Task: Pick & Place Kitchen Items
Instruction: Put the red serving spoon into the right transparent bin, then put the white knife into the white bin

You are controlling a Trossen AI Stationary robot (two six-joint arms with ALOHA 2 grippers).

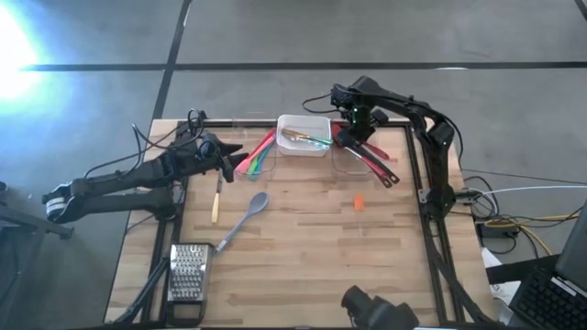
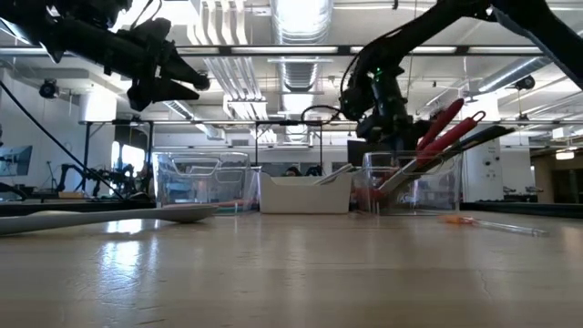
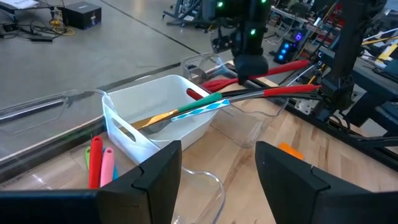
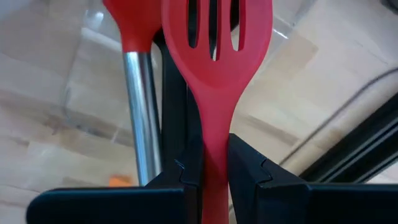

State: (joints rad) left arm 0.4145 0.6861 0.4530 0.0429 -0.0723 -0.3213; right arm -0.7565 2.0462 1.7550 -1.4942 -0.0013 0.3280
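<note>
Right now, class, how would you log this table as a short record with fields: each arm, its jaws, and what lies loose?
right gripper: jaws shut on red slotted silicone spatula, over clear plastic bin
left gripper: jaws open, empty, facing white plastic tub
loose: grey silicone spoon, flat metal grater

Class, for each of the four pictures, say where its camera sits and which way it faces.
High view: overhead, facing down on both arms and the wooden table.
Low view: table height, facing the white plastic bin; arms above.
Left wrist view: looks past the open left pincer at that bin.
Right wrist view: right pincer shut on the red slotted silicone spatula.
</note>
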